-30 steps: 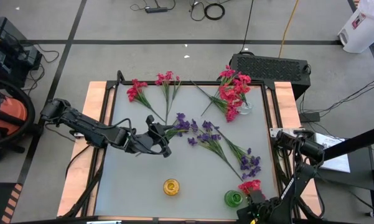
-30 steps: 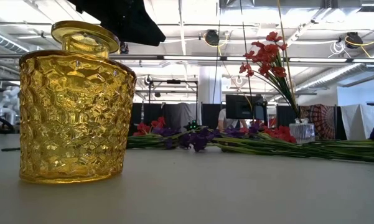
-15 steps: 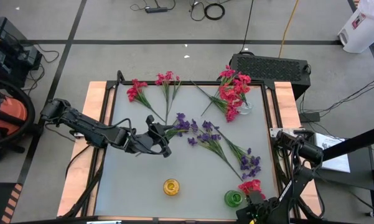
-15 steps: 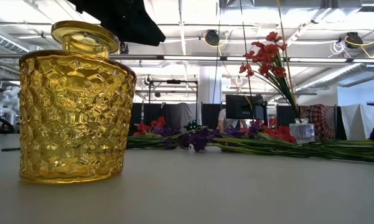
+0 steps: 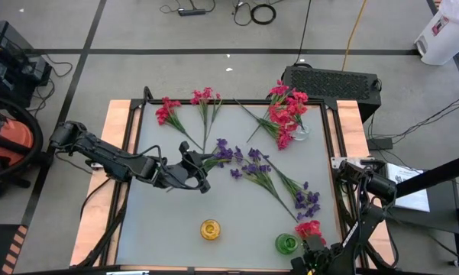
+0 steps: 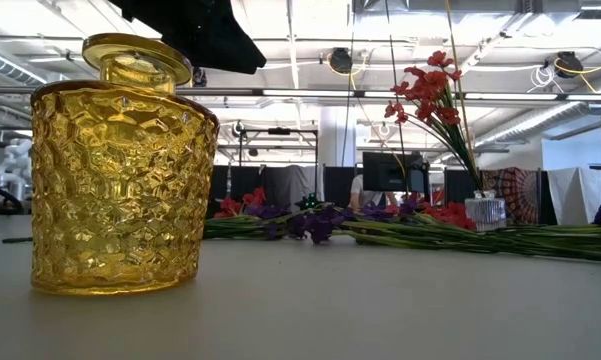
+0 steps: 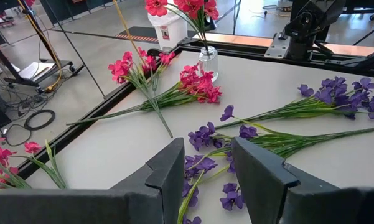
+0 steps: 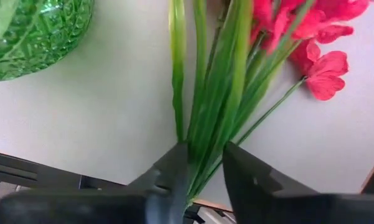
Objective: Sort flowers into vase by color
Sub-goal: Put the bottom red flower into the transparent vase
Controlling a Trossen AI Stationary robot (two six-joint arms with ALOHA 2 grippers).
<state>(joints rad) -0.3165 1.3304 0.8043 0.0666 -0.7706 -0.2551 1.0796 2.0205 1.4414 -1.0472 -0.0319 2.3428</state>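
1. At about 5 o'clock on the worktop (image 5: 176, 221), the right claw (image 8: 202, 163) has drawn its fingers in around the green stems of a red flower sprig (image 8: 311, 37); a second ago they stood wider. The stems run straight between the two dark fingers, so the claw now reads as closing on the sprig.
2. Nothing else has shifted: in the high view the sprig's red blossoms (image 5: 307, 228) lie where they did, just beside the green vase (image 5: 286, 244), which sits at 5 o'clock with the yellow vase (image 5: 210, 229) at 6 o'clock.
3. The left claw (image 7: 202, 168) still hangs at 9 o'clock with its fingers apart, empty, over purple flowers (image 7: 202, 165) near the centre.
4. Toward 1 o'clock, a clear vase (image 5: 299, 128) already holds red blossoms, with pink sprigs (image 5: 281, 136) lying by it.
5. My reading: the grasp is still being made, so the lift and the carry to a vase come next.
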